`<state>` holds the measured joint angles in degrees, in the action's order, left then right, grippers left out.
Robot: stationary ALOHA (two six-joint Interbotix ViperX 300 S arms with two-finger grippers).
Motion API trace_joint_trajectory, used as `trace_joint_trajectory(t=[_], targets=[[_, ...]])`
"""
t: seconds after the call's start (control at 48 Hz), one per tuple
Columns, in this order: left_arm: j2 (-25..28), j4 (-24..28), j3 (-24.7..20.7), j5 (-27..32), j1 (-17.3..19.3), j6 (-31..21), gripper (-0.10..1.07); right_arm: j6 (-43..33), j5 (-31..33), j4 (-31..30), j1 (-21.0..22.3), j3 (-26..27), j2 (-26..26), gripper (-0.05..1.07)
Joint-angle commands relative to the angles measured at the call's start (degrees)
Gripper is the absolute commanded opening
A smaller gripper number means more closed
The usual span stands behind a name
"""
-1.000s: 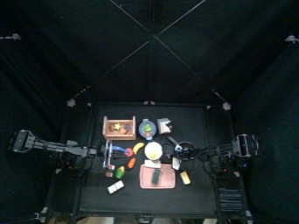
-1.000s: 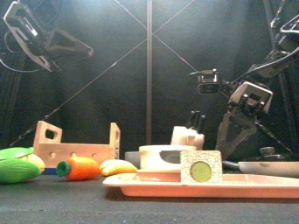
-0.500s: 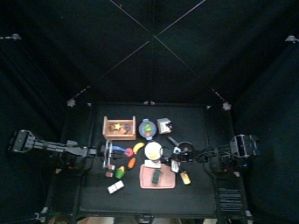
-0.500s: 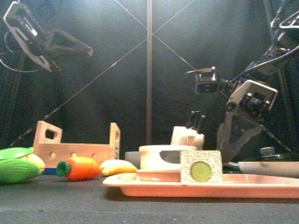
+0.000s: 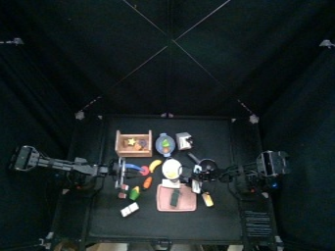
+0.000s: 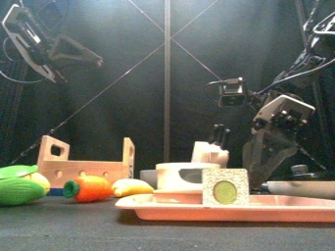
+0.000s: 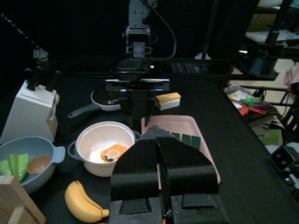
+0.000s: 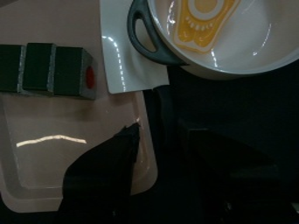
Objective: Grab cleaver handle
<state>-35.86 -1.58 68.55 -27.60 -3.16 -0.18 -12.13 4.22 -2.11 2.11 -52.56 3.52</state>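
The cleaver lies beside the pink tray; its white blade (image 8: 128,66) is partly under a pot's rim and its black handle (image 8: 167,101) runs back toward my wrist. My right gripper (image 8: 166,131) is open, one jaw on each side of the handle, not closed on it. In the top view this gripper (image 5: 203,179) is at the table's right, over the cleaver (image 5: 198,183). In the front view it (image 6: 262,152) hangs low behind the tray. My left gripper (image 7: 163,171) is shut and empty, resting high at the left (image 6: 39,44).
A white pot (image 8: 216,35) with a yellow piece inside touches the blade. A green block (image 8: 47,70) stands on the pink tray (image 8: 52,157). A wooden box (image 6: 85,162), carrot (image 6: 89,186), banana (image 6: 131,186) and a green vegetable (image 6: 19,184) fill the left side.
My right gripper's jaws have spread wider and the wrist has shifted slightly right. The left arm has not moved.
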Motion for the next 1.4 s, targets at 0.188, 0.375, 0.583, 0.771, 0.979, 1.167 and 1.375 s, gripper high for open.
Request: trace_joint_trajectory(t=[0.188, 0.375, 0.583, 0.771, 0.979, 1.167, 1.375], targets=[[0.09, -0.09, -0.7, -0.53, -0.09, -0.09, -0.02, 0.18, -0.18, -0.09, 1.67, 0.97, -0.79, 0.78], [0.09, 0.0, -0.53, -0.53, -0.09, -0.09, -0.02, 0.18, -0.18, -0.44, 1.67, 1.14, -1.58, 0.78], [0.09, -0.18, -0.44, -0.53, -0.09, -0.09, -0.02, 0.18, -0.18, -1.23, 1.85, 1.41, -2.46, 0.77], [0.09, -0.26, -0.53, -0.53, -0.09, -0.09, -0.02, 0.18, -0.18, -2.29, 1.76, 1.41, -2.46, 0.69], [0.09, -0.26, -0.44, -0.53, -0.09, -0.09, -0.02, 0.18, 0.62, -2.64, 1.58, 1.58, -2.2, 0.57], [0.09, -0.26, -0.44, -0.53, -0.09, -0.09, -0.02, 0.18, 2.2, -2.64, 1.32, 2.46, -0.18, 0.56], [0.09, -0.26, -0.44, -0.53, -0.09, 0.0, -0.02, 0.18, 4.92, -2.64, -0.18, 4.04, 2.46, 0.56]])
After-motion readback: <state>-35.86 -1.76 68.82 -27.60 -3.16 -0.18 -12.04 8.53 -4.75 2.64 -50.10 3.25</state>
